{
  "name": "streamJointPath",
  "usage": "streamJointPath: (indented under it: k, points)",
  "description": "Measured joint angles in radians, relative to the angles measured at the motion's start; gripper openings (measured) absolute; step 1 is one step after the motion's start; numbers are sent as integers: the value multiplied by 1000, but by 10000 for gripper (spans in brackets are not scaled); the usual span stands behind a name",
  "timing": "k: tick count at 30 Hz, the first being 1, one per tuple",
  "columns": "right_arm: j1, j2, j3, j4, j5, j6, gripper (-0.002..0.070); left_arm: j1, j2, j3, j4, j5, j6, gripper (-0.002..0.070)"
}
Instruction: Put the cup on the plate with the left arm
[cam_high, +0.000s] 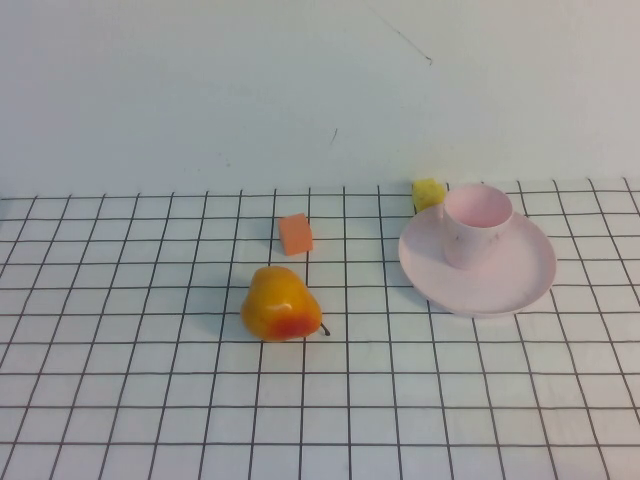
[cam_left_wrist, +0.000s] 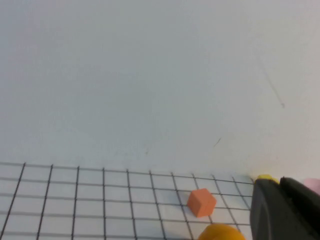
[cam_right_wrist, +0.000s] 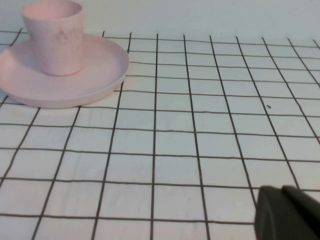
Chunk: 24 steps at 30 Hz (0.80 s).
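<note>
The pale pink cup (cam_high: 476, 224) stands upright on the middle of the pale pink plate (cam_high: 520, 280), at the right of the table. Both show in the right wrist view too, the cup (cam_right_wrist: 52, 36) on the plate (cam_right_wrist: 95, 75). Neither arm shows in the high view. In the left wrist view my left gripper (cam_left_wrist: 280, 182) is shut and empty, pulled back from the table, with a pink sliver of the cup (cam_left_wrist: 313, 184) behind its tips. My right gripper (cam_right_wrist: 282, 189) is shut and empty, low over the table, well away from the plate.
A yellow-orange pear (cam_high: 281, 305) lies near the middle of the gridded table. An orange cube (cam_high: 295, 234) sits behind it, and a small yellow block (cam_high: 427, 193) sits just behind the plate. A white wall (cam_high: 300, 90) closes the back.
</note>
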Motion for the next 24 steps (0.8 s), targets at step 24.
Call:
streamJointPath:
  k: [24]
  points:
    - [0,0,0,0,0,0,-2,219,-451,534,-39,136,87,-3]
